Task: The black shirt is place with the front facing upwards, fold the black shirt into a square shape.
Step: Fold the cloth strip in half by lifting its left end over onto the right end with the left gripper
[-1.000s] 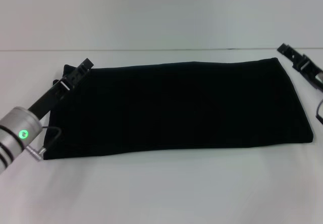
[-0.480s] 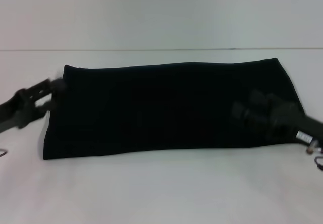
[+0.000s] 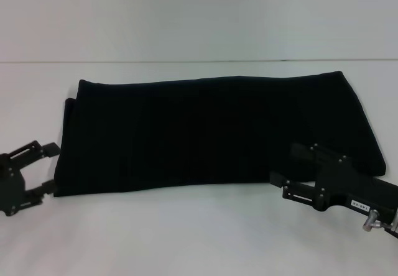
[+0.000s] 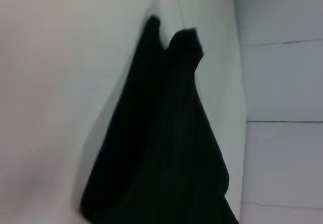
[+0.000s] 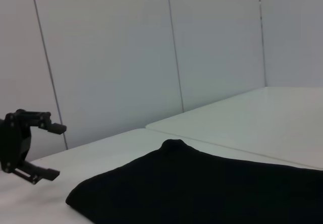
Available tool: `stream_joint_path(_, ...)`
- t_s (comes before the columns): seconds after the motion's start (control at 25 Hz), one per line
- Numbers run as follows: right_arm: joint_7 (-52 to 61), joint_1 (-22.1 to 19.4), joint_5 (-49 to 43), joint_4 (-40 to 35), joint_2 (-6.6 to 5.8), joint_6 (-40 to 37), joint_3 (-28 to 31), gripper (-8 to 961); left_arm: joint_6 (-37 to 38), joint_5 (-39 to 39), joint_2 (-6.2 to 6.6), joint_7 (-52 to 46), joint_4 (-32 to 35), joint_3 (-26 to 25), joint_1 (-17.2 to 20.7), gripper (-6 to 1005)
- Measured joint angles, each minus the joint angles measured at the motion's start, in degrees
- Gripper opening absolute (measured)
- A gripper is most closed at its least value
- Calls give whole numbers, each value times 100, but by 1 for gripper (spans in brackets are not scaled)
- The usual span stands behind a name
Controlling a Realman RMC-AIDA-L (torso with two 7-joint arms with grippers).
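As the head view shows it, the black shirt lies flat on the white table as a long folded band, plain black on its upper face, running across the middle of the table from the robot's left to its right. At its left end a lower layer of cloth sticks out slightly past the upper one. The left gripper sits low at the near left corner of the shirt, its two fingers spread wide with nothing between them; the lower fingertip is just beside the shirt's near left corner, and I cannot tell whether it touches. The right gripper is at the near right part of the shirt, its body over the table just in front of the near edge. Its fingers stand apart, one over the cloth and one at the near edge, and whether they pinch any fabric cannot be told from here.

From the left wrist view, the shirt appears as a dark, blurred mass of cloth on the pale table, with two rounded corners at its far end. No fingers of that arm show.

From the right wrist view, the shirt lies low and flat on the table, with a small hump along its far edge. Beyond its far end the left gripper stands with its fingers wide apart and empty, close to the shirt's end but clear of it in this picture
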Motion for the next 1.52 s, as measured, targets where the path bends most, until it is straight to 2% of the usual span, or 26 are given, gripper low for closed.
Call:
stream_joint_path(0.16,-11,20,12,27,5,46,35,882,-88,10,12,-101,-233,-13,-34,866)
stream_joint_path(0.64,-21,30,43,52,17,146,42,882,-553,392,-8,-301,-264,-74,29,859)
stream_joint_path(1.52,-4,30,53,60,18,108,41,881,-1142,407,15,-303,-615,-40,-96,847)
